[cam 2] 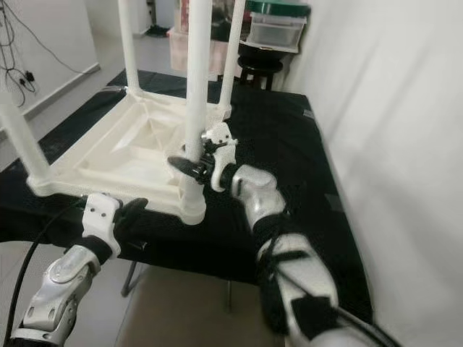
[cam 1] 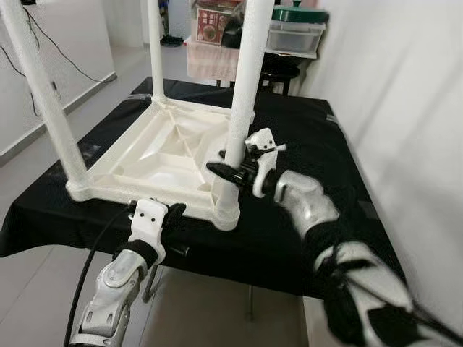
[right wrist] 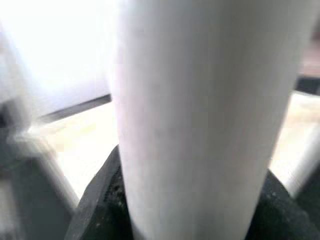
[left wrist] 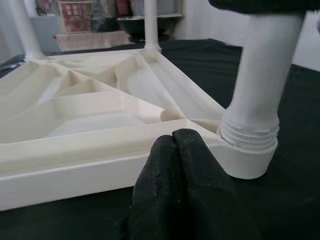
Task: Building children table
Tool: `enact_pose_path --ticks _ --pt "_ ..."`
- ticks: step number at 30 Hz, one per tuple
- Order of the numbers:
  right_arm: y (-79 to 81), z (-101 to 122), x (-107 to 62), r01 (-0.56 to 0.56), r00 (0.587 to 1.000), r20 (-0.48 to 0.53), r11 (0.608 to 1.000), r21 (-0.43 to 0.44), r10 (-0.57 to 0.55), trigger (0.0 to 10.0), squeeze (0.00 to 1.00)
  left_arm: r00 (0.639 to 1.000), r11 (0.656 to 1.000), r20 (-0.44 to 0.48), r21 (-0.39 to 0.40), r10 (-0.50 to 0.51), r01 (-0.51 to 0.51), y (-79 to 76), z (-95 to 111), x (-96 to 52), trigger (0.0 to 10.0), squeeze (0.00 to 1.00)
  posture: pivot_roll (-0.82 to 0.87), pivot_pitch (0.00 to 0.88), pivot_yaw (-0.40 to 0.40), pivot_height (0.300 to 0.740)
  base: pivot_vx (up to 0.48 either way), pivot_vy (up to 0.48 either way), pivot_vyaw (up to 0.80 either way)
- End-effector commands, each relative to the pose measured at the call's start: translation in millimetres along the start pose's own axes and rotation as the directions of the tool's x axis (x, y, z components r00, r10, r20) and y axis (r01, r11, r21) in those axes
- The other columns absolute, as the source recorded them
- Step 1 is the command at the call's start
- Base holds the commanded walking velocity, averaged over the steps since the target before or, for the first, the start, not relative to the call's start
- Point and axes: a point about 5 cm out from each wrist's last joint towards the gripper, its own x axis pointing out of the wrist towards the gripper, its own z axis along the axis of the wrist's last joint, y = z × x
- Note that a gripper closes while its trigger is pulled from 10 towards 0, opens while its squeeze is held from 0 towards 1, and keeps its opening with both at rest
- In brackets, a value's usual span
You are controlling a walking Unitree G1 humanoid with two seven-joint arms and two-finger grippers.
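Item: white plastic tabletop (cam 1: 163, 155), upside down on a black-draped surface (cam 1: 311, 144), ribbed underside up. Legs: four in view, upright in corner sockets; the near-right leg (cam 1: 242, 94) stands in its socket (cam 1: 226, 210) at the corner closest to the robot. Threads show at the base of this leg in the left wrist view, so it is judged not fully screwed home. Right claw (cam 1: 230, 172): clamped around the near-right leg just above the socket, fingers on either side of the tube. Left claw (cam 1: 173, 215): fingers pressed together, tips touching the near rim of the tabletop just beside the same socket, judged to be bracing it. Background: stool (cam 1: 278, 72), boxes and a lidded tub (cam 1: 295, 32) beyond the surface; cable (cam 1: 90, 267) trailing by the left arm. Hazards: smooth round leg may slip in the right claw when turned, leaving the thread unseated; a sideways pull may cross-thread or tilt the leg; if the left claw slides off the rim, the tabletop may rotate or skid on the cloth, which may bunch; the near corner lies close to the surface edge, so a push toward the robot may tip the whole assembly off.
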Motion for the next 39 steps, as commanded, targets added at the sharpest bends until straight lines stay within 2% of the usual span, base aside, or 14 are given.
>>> enact_pose_path --ticks 1,10,12,13,22,23,24,25,27,29,32,36,37,39 --pt "7.6 -44 -18.3 0.170 0.968 -0.186 0.985 -0.006 -0.168 0.0 0.00 1.000 1.000 0.004 0.000 -0.006 0.006 0.5 1 -0.2 10.0 0.00 0.04 0.000 -0.109 0.740 0.000 0.000 0.00" --pt "24.0 -44 -0.4 0.066 0.982 -0.179 0.998 0.009 -0.064 0.0 0.00 1.000 1.000 -0.005 0.008 -0.007 0.007 2.1 -2 2.3 10.0 0.00 0.03 0.000 -0.098 0.740 0.000 0.000 0.00" --pt "25.4 -40 4.5 0.039 0.983 -0.181 0.999 -0.002 -0.039 10.0 0.01 1.000 1.000 0.001 0.016 0.016 -0.016 3.2 -1 2.5 10.0 0.00 0.04 0.000 -0.104 0.740 0.000 0.000 0.00" --pt "28.0 -37 6.2 -0.001 0.984 -0.179 1.000 0.009 0.002 10.0 1.00 1.000 1.000 0.003 0.019 0.023 -0.023 3.4 -1 2.7 10.0 0.00 0.04 0.000 -0.105 0.740 0.000 0.000 0.00" --pt "26.2 8 17.0 -0.268 0.961 -0.070 0.963 0.019 0.268 10.0 1.00 1.000 1.000 0.002 0.016 0.017 -0.017 2.6 -1 5.3 10.0 0.00 0.04 0.000 -0.108 0.740 0.000 0.000 0.00" --pt "20.5 22 19.4 -0.364 0.931 -0.035 0.931 0.017 0.365 10.0 0.67 1.000 1.000 0.002 0.015 0.015 -0.015 2.3 -1 5.6 10.0 0.00 0.05 0.000 -0.108 0.740 0.000 0.000 0.00" --pt "20.5 22 19.4 -0.364 0.931 -0.035 0.931 0.017 0.365 10.0 0.67 1.000 1.000 0.002 0.015 0.015 -0.015 2.3 -1 5.6 10.0 0.00 0.05 0.000 -0.108 0.740 0.000 0.000 0.00" --pt "15.8 34 19.6 -0.457 0.890 -0.012 0.890 0.002 0.457 10.0 0.00 1.000 1.000 0.003 0.014 0.014 -0.014 2.0 -2 5.6 10.0 0.00 0.05 0.000 -0.111 0.740 0.000 0.000 0.00" --pt "15.8 34 19.6 -0.457 0.890 -0.012 0.890 0.002 0.457 10.0 0.00 1.000 1.000 0.003 0.014 0.014 -0.014 2.0 -2 5.6 10.0 0.00 0.05 0.000 -0.111 0.740 0.000 0.000 0.00" --pt "6.4 52 17.2 -0.613 0.790 -0.034 0.788 -0.051 0.612 10.0 0.00 1.000 1.000 0.002 0.013 0.012 -0.012 1.2 -2 4.7 10.0 0.00 0.06 0.000 -0.116 0.740 0.000 0.000 0.00" --pt "1.8 58 13.5 -0.705 0.709 -0.077 0.707 -0.058 0.701 10.0 0.00 1.000 1.000 0.001 0.013 0.013 -0.013 0.8 -2 3.5 10.0 0.00 0.06 0.000 -0.116 0.740 0.000 0.000 0.00" --pt "0.4 56 11.9 -0.735 0.677 -0.104 0.678 -0.036 0.729 9.6 0.00 1.000 1.000 -0.001 0.015 0.014 -0.014 0.6 -2 2.4 10.0 0.00 0.07 0.000 -0.117 0.740 0.000 0.000 0.00" --pt "-0.2 54 11.7 -0.734 0.676 -0.100 0.678 -0.016 0.730 0.0 0.00 1.000 1.000 -0.002 0.016 0.014 -0.014 0.5 -2 2.0 10.0 0.00 0.07 0.000 -0.117 0.740 0.000 0.000 0.00" --pt "-1.5 53 11.2 -0.733 0.677 -0.096 0.680 0.000 0.730 0.0 0.00 1.000 1.000 -0.002 0.017 0.014 -0.014 0.3 -2 1.6 10.0 0.00 0.08 0.000 -0.116 0.740 0.000 0.000 0.00"
